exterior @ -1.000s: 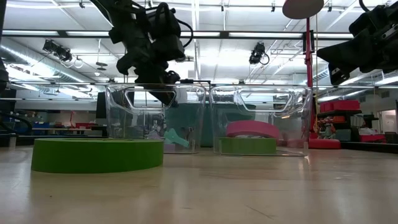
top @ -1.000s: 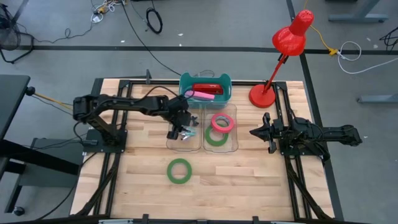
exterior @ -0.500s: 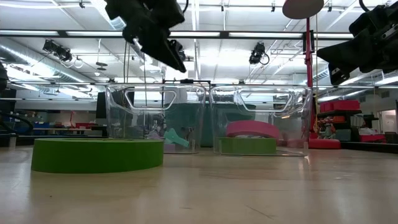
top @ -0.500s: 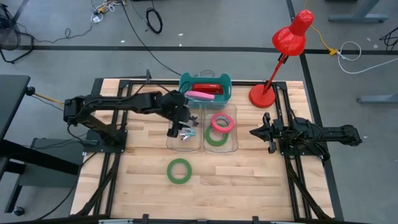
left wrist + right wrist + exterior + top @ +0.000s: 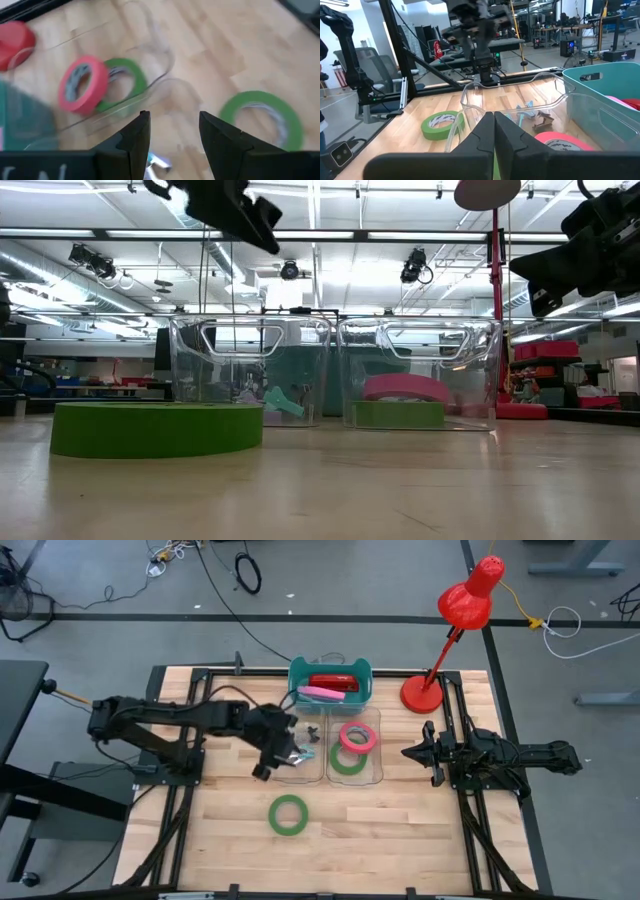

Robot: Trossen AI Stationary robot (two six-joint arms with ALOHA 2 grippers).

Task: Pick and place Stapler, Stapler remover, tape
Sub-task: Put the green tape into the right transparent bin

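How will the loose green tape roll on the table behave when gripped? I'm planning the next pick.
The green tape roll lies flat on the wooden table, so it probably won't roll. Its ring shape looks stiff and light; a finger could likely hook its open centre.

Robotics lab or workshop, open-plan.
Exposed ceiling ducts [image 5: 60, 265] and strip lights ran overhead; a butcher-block table [image 5: 400, 830] stood on grey floor strewn with cables [image 5: 247, 572], with desks and monitors [image 5: 570, 47] and an office chair [image 5: 372, 65] behind.
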